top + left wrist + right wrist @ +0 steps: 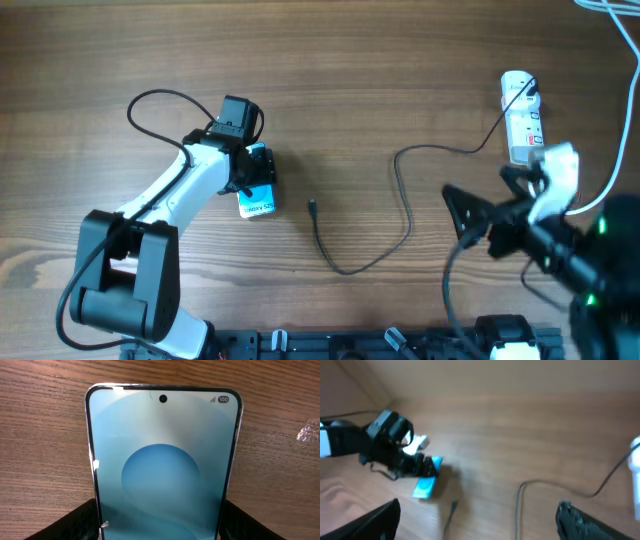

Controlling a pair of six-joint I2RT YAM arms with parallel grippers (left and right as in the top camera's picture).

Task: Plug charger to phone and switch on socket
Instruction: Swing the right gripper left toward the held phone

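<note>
Overhead, left gripper (247, 170) is clamping the phone (258, 200) at nine o'clock. Charger (409, 220) tip is lying toward its three o'clock. Right gripper (470, 215), gaping empty under the two-o'clock socket (522, 118), should be pinching close behind that tip.

Phone (162, 475), top right of screen: "100" in a dark pill, signal-bars sign beside it

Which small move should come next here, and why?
Probably bring the right pincer, wide open and empty, toward the charger tip, which lies loose beside the phone; the left pincer seems to grip that phone by its sides.
</note>
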